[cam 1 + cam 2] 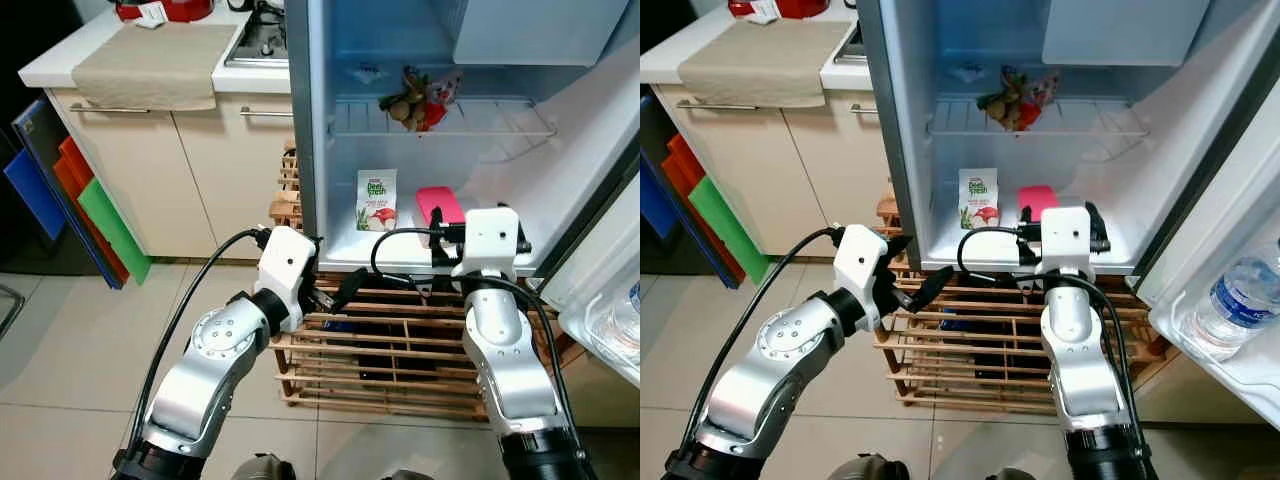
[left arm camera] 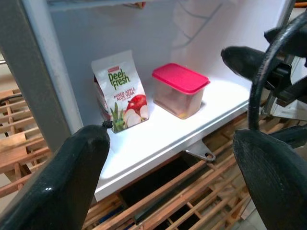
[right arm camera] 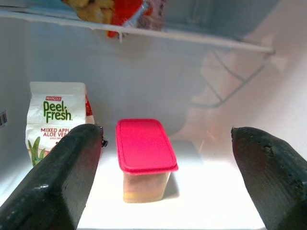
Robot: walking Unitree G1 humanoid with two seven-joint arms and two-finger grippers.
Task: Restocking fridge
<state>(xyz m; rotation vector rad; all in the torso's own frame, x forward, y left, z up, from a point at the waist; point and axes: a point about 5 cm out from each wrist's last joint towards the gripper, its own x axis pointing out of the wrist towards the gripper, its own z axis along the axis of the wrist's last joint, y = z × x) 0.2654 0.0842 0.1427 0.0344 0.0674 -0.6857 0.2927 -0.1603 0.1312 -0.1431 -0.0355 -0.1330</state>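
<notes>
The fridge stands open in front of me. On its bottom shelf a Peel Fresh juice carton stands upright, and a clear box with a red lid sits just to its right. My right gripper is open at the shelf's front edge, facing the red-lidded box and the carton, with nothing between its fingers. My left gripper is open too, lower and to the left by the fridge's front corner, holding nothing.
A bag of produce lies on the wire shelf above. A wooden slatted rack sits under the fridge. The open door at the right holds a water bottle. Kitchen cabinets and coloured boards are on the left.
</notes>
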